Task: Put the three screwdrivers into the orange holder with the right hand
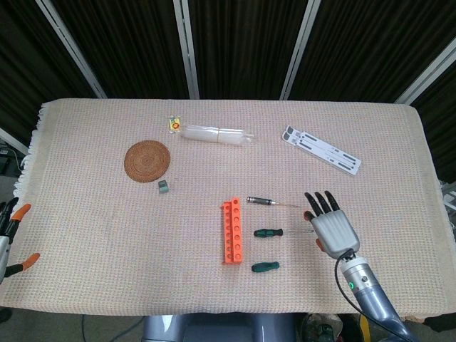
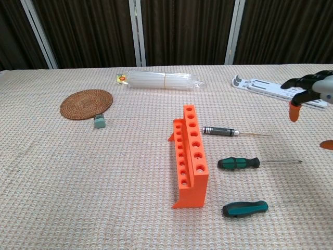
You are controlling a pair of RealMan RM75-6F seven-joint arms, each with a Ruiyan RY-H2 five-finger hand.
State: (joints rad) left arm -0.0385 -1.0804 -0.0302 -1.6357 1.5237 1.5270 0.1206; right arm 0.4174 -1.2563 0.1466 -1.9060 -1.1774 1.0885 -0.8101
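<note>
The orange holder (image 1: pixel 231 231) (image 2: pixel 189 155) stands upright mid-table, its holes empty. Three screwdrivers lie to its right: a black-handled one (image 1: pixel 261 201) (image 2: pixel 221 130) furthest back, a green-handled one (image 1: pixel 269 232) (image 2: pixel 239 163) in the middle, and a short green one (image 1: pixel 265 267) (image 2: pixel 245 208) nearest the front. My right hand (image 1: pixel 332 226) (image 2: pixel 311 89) hovers open, fingers spread, just right of the middle screwdriver's tip, holding nothing. My left hand (image 1: pixel 11 235) shows only at the far left edge, over the table, fingers apart.
A round woven coaster (image 1: pixel 147 160) and a small grey-green block (image 1: pixel 164 187) lie at the left. A clear plastic packet (image 1: pixel 216 133) sits at the back centre, a white folding stand (image 1: pixel 320 149) at the back right. A beige woven cloth (image 1: pixel 100 235) covers the table.
</note>
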